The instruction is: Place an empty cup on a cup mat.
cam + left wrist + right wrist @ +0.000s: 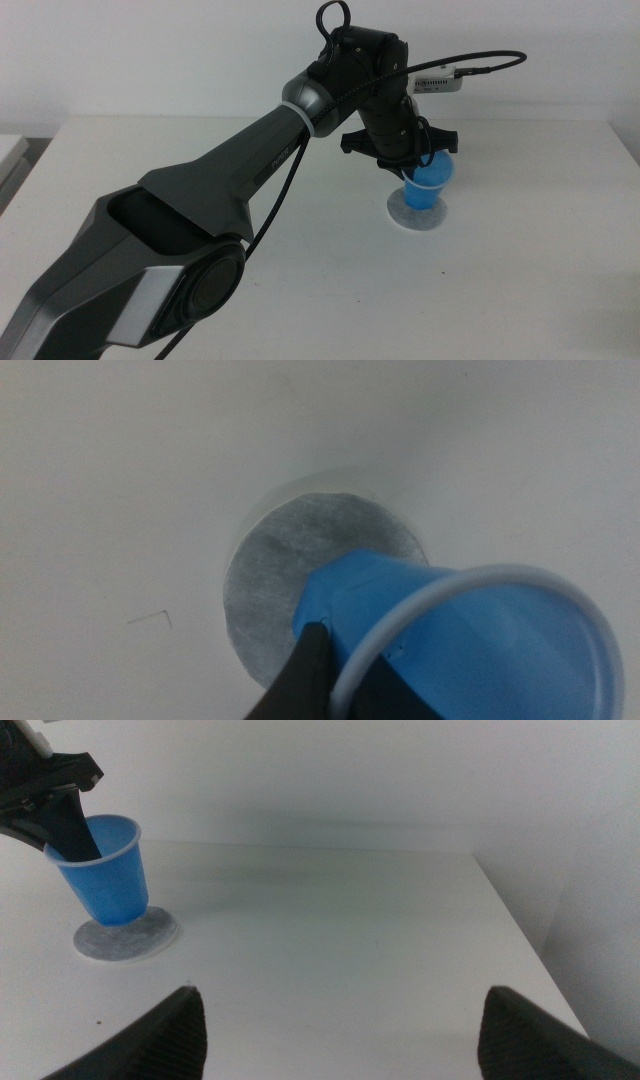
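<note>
**Blue cup comes down over its mat, left arm doing the work**

The white table (540, 290) carries just the task's two items, w/ the left arm reaching in across it from the near left so its wrist sits above the target. The left gripper (418, 160) pinches the cup (430, 186) at the rim, one dark jaw inside the wall and one outside; that grip leaves the base free to land. The cup tilts a little, its base over or on the cup mat (416, 214); contact can't be confirmed, though the right wrist view suggests the base is at the mat's surface. In the left wrist view the mat shows beyond the cup's base, approx. centred under it. The right gripper (340, 1025) waits well apart, jaws spread wide, holding nothing, clear of the drop zone.
</note>
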Controlling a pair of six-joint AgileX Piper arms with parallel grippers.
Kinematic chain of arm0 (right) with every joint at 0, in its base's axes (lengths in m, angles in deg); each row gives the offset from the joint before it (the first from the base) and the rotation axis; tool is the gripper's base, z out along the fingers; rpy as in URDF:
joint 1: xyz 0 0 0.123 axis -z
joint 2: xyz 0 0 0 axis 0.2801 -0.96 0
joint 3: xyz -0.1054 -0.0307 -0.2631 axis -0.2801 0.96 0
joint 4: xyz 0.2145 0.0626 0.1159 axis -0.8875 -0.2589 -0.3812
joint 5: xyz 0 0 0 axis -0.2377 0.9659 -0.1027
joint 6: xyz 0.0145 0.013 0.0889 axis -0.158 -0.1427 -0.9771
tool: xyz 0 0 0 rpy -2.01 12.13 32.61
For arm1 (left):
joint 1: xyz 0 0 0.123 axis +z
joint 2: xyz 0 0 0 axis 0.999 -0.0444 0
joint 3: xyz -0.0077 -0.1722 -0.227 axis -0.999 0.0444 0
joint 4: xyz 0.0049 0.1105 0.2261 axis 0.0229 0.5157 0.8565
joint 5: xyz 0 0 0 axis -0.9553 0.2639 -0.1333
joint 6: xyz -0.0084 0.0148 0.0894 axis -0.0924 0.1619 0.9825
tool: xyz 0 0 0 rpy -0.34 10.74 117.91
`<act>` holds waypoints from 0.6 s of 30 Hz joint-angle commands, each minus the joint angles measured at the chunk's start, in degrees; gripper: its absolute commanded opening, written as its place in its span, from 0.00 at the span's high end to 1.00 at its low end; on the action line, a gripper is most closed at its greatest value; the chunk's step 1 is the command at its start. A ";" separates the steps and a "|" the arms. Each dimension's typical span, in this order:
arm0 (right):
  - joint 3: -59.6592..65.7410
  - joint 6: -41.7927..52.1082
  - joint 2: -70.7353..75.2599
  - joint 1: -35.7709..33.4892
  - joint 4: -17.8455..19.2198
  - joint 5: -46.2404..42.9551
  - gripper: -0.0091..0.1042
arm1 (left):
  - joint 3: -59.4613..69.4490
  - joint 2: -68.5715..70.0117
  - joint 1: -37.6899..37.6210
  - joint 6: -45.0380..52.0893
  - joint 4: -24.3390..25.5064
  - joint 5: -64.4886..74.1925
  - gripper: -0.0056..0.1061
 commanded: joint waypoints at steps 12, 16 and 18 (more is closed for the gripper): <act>0.19 0.23 0.28 0.02 0.34 -0.29 0.10 | -0.54 -2.39 0.73 -0.34 -1.78 0.04 0.91; 0.19 0.23 0.28 0.02 0.34 -0.29 0.10 | -0.54 -2.39 1.78 1.11 -2.68 0.04 0.66; 0.19 0.23 0.28 0.02 0.34 -0.29 0.10 | -0.54 -2.39 2.32 3.06 -3.49 0.04 0.48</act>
